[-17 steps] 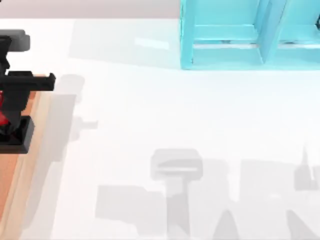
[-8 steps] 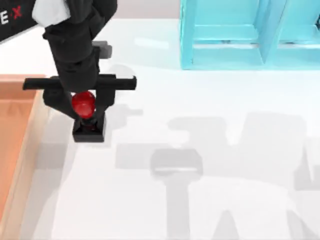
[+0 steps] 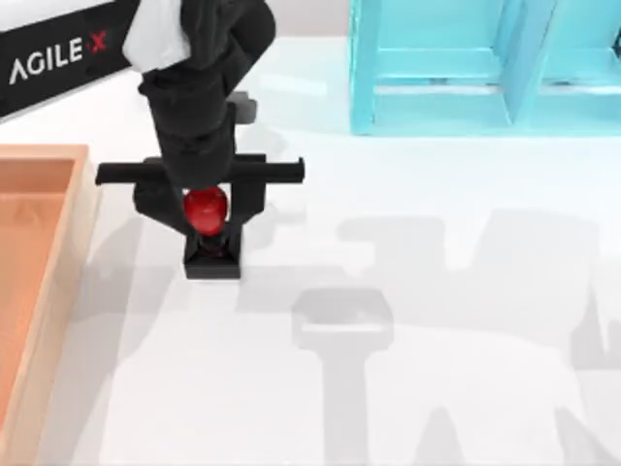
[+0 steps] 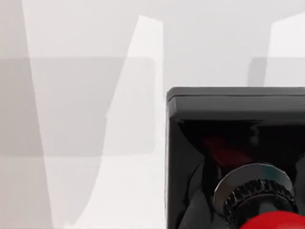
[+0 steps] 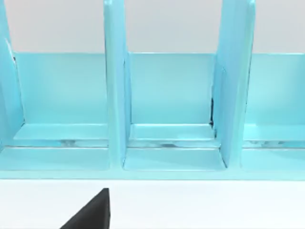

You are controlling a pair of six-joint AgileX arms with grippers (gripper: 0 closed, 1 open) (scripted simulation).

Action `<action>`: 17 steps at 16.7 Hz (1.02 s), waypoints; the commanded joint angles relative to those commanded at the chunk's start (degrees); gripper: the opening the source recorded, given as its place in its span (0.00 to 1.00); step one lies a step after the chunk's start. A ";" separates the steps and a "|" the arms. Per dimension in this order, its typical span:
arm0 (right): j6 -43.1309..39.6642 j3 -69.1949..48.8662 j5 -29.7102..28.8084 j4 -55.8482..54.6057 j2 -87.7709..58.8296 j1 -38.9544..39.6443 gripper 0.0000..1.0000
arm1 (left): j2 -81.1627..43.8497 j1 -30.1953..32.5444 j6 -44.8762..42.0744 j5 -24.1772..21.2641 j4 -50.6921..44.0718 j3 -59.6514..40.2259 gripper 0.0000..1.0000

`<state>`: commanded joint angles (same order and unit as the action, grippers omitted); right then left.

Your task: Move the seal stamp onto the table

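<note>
The seal stamp (image 3: 206, 208), a red knob on a black square base, is over the white table (image 3: 437, 184), just right of the wooden tray. My left gripper (image 3: 206, 221) reaches down from the back left and is shut on the stamp's neck below the knob. Whether the base touches the table I cannot tell. The left wrist view looks down on the seal stamp (image 4: 228, 143) from close up, with the table (image 4: 86, 95) beyond it. A dark part of my right gripper (image 5: 90, 214) shows in the right wrist view, facing the shelf.
A light-brown wooden tray (image 3: 39, 252) lies along the table's left edge. A turquoise shelf unit (image 3: 485, 68) with upright dividers stands at the back right, its compartments (image 5: 167, 95) facing the right wrist camera. Arm shadows fall across the table's front.
My left gripper has carried the stamp rightwards, from over the tray at the left edge out over the white table. More of the left arm has come into view.
</note>
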<state>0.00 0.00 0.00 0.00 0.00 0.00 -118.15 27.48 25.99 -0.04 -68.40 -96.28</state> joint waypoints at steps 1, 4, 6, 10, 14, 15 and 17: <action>0.00 0.00 0.00 0.00 0.00 0.00 1.00 | -0.21 0.01 -0.01 0.01 0.80 0.76 0.00; 0.00 0.00 0.00 0.00 0.00 0.00 1.00 | -1.11 0.07 0.00 0.01 5.79 3.97 0.00; 0.00 0.00 0.00 0.00 0.00 0.00 1.00 | -1.82 0.12 0.00 0.02 8.66 6.20 0.00; 0.00 0.00 0.00 0.00 0.00 0.00 1.00 | -2.22 0.18 0.04 0.03 9.22 6.72 0.00; 0.00 0.00 0.00 0.00 0.00 0.00 1.00 | -2.22 0.18 0.04 0.03 9.22 6.72 0.30; 0.00 0.00 0.00 0.00 0.00 0.00 1.00 | -2.22 0.18 0.04 0.03 9.22 6.72 0.38; 0.00 0.00 0.00 0.00 0.00 0.00 1.00 | -2.22 0.18 0.04 0.03 9.22 6.72 0.53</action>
<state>0.00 0.00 0.00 0.00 0.00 0.00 -120.38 27.66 26.03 -0.01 -59.18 -89.56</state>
